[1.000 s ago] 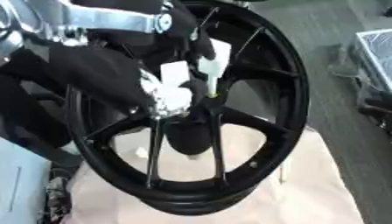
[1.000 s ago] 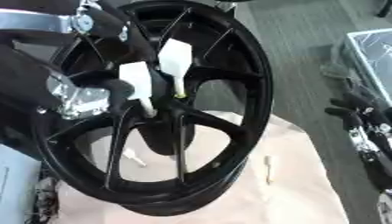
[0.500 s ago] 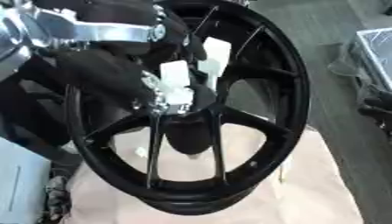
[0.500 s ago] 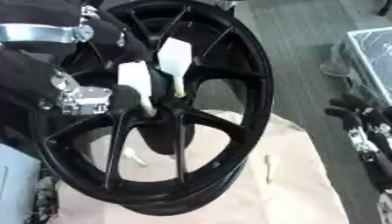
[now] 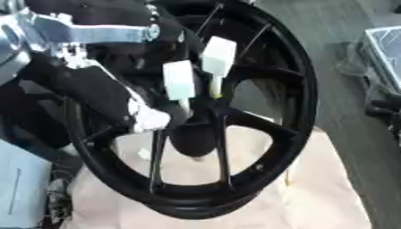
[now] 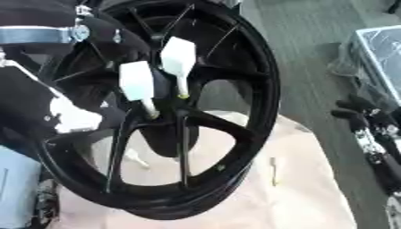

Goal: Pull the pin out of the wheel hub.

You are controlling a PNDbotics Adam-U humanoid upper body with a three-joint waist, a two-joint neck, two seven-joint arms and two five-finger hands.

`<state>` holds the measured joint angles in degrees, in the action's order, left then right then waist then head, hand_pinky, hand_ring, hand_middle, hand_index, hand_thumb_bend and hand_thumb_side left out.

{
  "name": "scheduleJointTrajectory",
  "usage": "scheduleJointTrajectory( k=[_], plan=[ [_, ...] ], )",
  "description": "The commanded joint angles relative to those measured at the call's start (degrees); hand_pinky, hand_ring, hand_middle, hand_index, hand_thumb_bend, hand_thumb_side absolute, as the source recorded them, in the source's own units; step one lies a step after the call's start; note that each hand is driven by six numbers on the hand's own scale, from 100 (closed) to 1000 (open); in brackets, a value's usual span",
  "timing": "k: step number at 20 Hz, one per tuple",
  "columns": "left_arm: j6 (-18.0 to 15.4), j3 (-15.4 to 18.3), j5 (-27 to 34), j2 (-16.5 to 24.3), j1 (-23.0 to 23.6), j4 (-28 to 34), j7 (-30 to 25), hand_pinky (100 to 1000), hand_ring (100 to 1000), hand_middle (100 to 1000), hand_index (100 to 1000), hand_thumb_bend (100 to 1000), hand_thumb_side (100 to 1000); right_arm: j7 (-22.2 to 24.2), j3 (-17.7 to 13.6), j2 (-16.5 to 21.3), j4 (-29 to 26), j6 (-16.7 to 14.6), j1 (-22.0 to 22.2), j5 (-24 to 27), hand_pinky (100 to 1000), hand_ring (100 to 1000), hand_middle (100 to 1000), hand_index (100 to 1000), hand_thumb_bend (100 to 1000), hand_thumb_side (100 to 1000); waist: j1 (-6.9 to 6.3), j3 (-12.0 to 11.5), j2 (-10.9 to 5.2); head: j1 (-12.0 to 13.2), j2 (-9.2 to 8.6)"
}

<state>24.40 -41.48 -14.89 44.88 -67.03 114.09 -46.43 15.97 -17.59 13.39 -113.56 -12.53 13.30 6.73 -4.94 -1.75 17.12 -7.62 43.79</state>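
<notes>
A black spoked wheel [image 5: 266, 134] lies flat on a beige cloth. Two white blocks on thin stems point at its hub [image 5: 192, 129]: the left one [image 5: 180, 80] and, higher up, one [image 5: 219, 53] whose stem ends in a yellowish tip. I cannot make out which of them is the pin. My left arm comes in from the upper left, and my left hand [image 5: 145, 118], black with a pale patch, lies at the hub just left of the lower block. My right hand [image 6: 368, 127] rests at the right edge, away from the wheel, fingers relaxed.
The beige cloth [image 5: 329, 188] covers the surface under the wheel. A light blue box [image 5: 19, 188] stands at the lower left. A clear-wrapped tray [image 6: 384, 49] lies at the upper right on the grey floor.
The whole picture has not shifted, so the camera stayed still. My left hand has drawn back slightly left and lower from the hub. Both white blocks stay at the hub.
</notes>
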Motion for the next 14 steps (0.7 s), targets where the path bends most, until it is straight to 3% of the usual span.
scheduleJointTrajectory(
  k=[1,14],
  plan=[
    [6.55,2.01,-1.27,1.41,-0.41,0.5,-5.09,956,890,798,944,406,230,0.09,-0.07,0.56,-1.03,0.21,-0.1,-0.39,1000,821,814,916,100,667,0.2,0.12,-0.58,0.13,0.33],
    [13.02,2.5,-2.43,0.66,0.46,0.5,-3.09,953,899,803,933,322,385,0.05,0.1,0.25,-1.03,0.74,-0.63,-1.32,1000,817,810,916,100,670,0.04,0.57,-0.01,0.32,0.22]
  ],
)
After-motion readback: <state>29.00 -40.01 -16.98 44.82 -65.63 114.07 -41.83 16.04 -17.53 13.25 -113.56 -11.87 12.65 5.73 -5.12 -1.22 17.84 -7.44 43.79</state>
